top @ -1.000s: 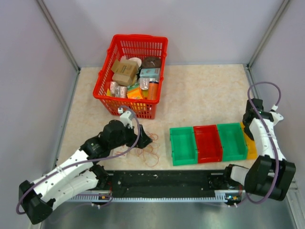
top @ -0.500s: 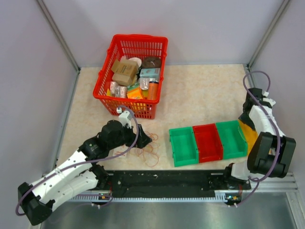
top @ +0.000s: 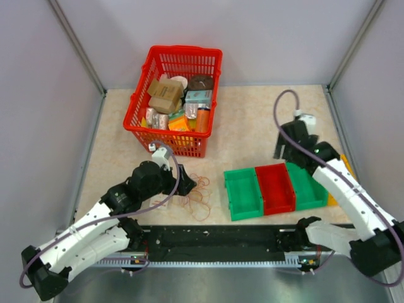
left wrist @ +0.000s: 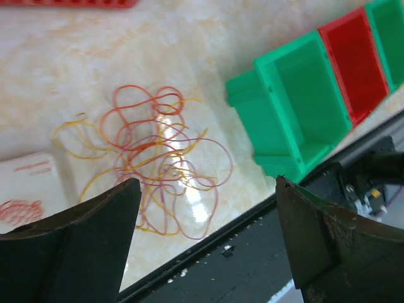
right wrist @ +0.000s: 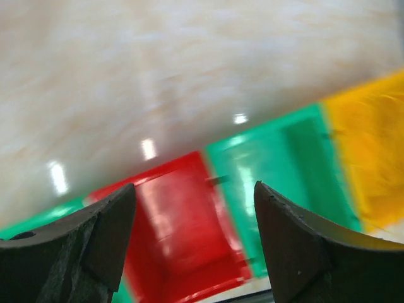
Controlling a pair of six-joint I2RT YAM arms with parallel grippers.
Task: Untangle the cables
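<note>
The cables (left wrist: pixel 154 158) are a loose tangle of thin red, orange and yellow loops lying flat on the marbled table (left wrist: pixel 76 57). In the top view the cables (top: pixel 199 194) lie just right of my left gripper (top: pixel 184 183). In the left wrist view my left gripper (left wrist: pixel 206 183) hangs over the tangle's near edge, open, with nothing between its fingers (left wrist: pixel 95 240). My right gripper (top: pixel 281 151) is far from the cables, above the back edge of the row of bins. The right wrist view shows this gripper (right wrist: pixel 194 186) open and empty over the red bin (right wrist: pixel 183 240).
A row of bins stands right of the cables: green (top: pixel 243 192), red (top: pixel 274 188), green (top: pixel 306 186), with a yellow piece (top: pixel 333 199) beyond. A red basket (top: pixel 183 50) full of packages is at the back. A white card (left wrist: pixel 28 183) lies left of the tangle.
My right arm has swung from the table's right edge leftward to above the bins, and its jaws have opened. The left gripper has stayed in place by the cables.
</note>
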